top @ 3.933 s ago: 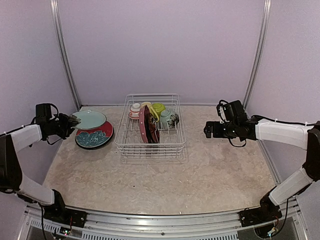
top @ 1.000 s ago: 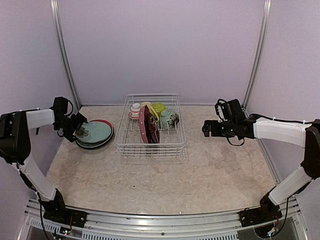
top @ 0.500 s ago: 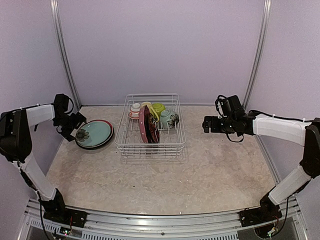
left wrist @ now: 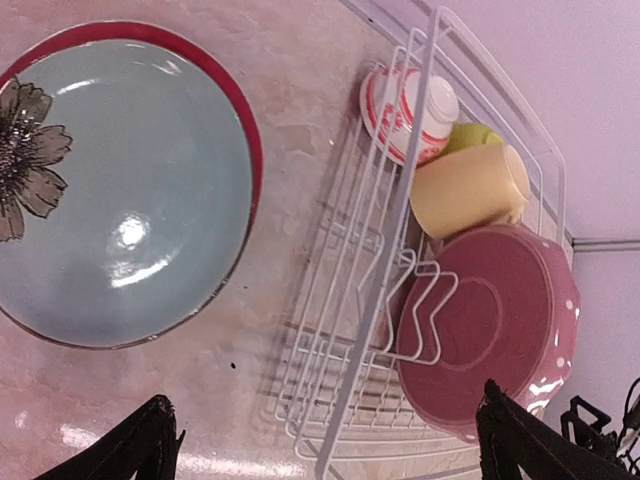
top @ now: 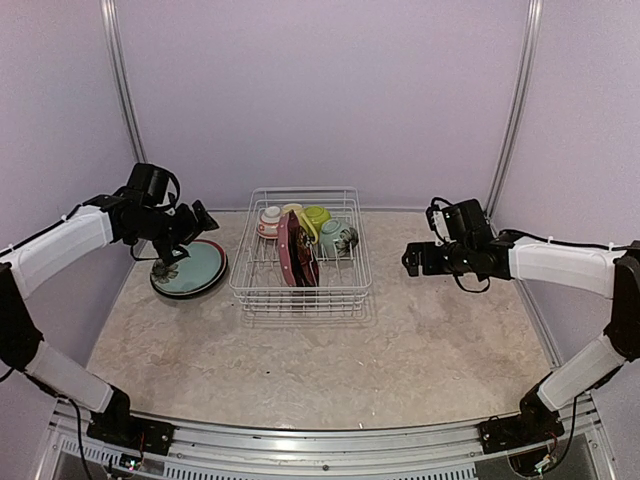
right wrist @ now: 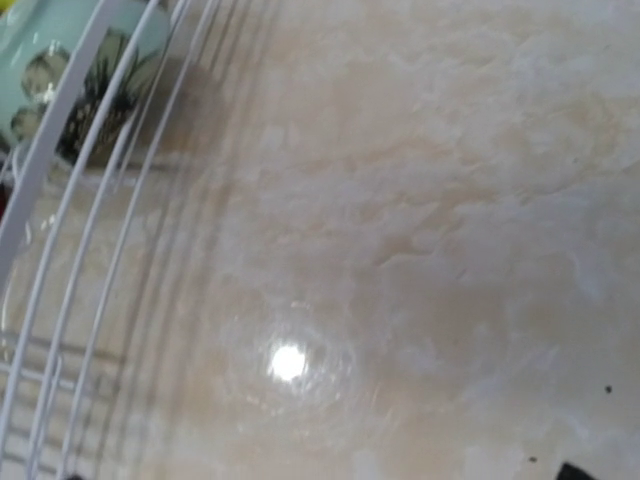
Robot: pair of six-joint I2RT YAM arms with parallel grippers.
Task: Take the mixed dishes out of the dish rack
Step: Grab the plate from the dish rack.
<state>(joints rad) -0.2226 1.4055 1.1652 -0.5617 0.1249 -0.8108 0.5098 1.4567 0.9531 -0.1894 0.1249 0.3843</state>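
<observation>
The white wire dish rack (top: 300, 275) (left wrist: 372, 300) stands at mid-table. It holds upright plates, one dark red (top: 288, 248) and one pink dotted (left wrist: 490, 330), along with a pale yellow mug (left wrist: 465, 190), a pink-striped bowl (left wrist: 405, 105), a lime green bowl (top: 317, 215) and a pale green bowl (top: 337, 237) (right wrist: 60, 80). Left of the rack, a pale teal flower plate (left wrist: 120, 190) lies on a red-rimmed plate (left wrist: 252, 150). My left gripper (top: 198, 225) (left wrist: 335, 445) hangs open and empty above this stack. My right gripper (top: 412, 258) is open and empty, just right of the rack.
The beige marble tabletop (top: 330, 350) is closed in by lilac walls at the back and both sides. The plate stack (top: 190, 268) lies close to the left wall. A metal rail runs along the near edge between the two arm bases.
The left gripper has let go of the teal plate, now lying on the red-rimmed one, then risen and swung right toward the rack. The right arm has barely moved.
</observation>
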